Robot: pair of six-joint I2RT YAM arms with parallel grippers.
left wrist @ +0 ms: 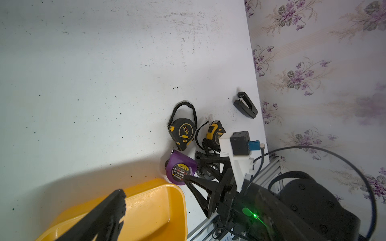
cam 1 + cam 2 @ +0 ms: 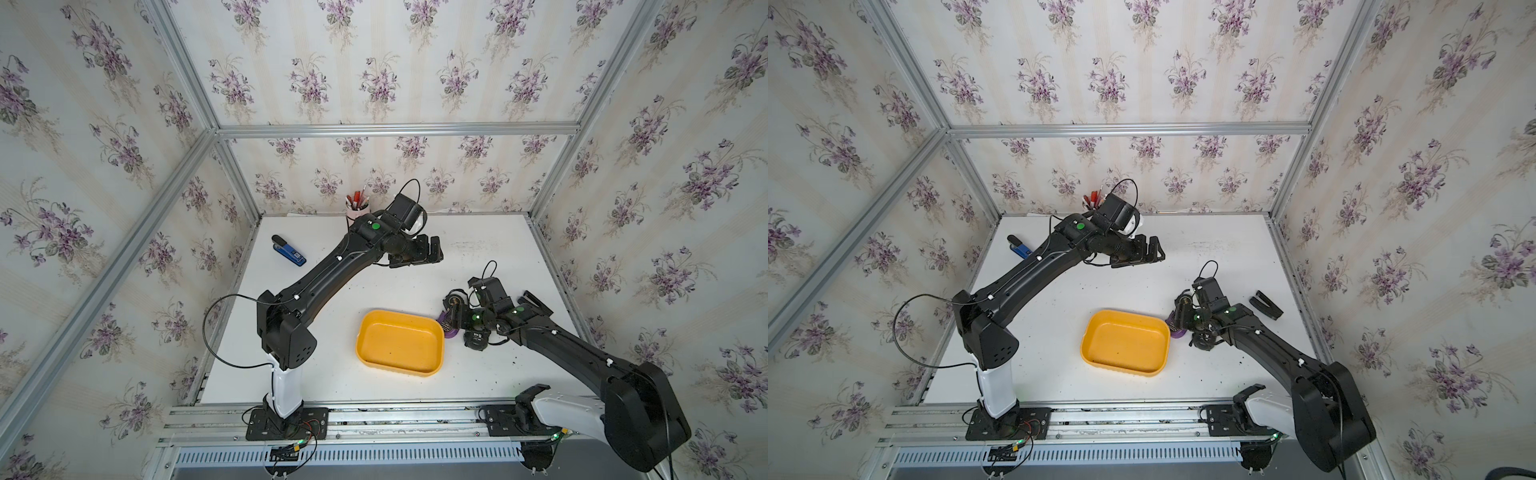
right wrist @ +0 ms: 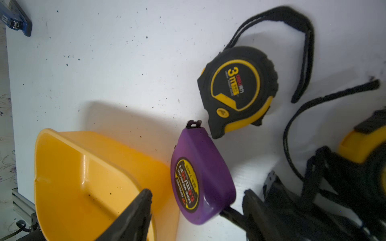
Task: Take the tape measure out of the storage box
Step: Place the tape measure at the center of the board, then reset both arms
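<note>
The mustard-yellow storage box (image 2: 399,345) (image 2: 1125,345) sits near the table's front with nothing in it. A purple tape measure (image 3: 200,179) (image 1: 180,169) stands on the table just outside the box's right wall. My right gripper (image 3: 197,195) (image 2: 453,328) is open astride it, with a gap on each side. A black and yellow tape measure (image 3: 238,87) (image 1: 183,131) lies flat just beyond. Another yellow one (image 1: 214,133) and a black one (image 2: 478,338) lie by the right wrist. My left gripper (image 2: 432,249) hangs open and holds nothing, high over the table's back.
A blue stapler (image 2: 289,250) lies at the back left. A pink pen cup (image 2: 356,208) stands against the back wall behind the left arm. A black stapler (image 2: 1266,305) lies near the right edge of the table. Aluminium rails run along the front.
</note>
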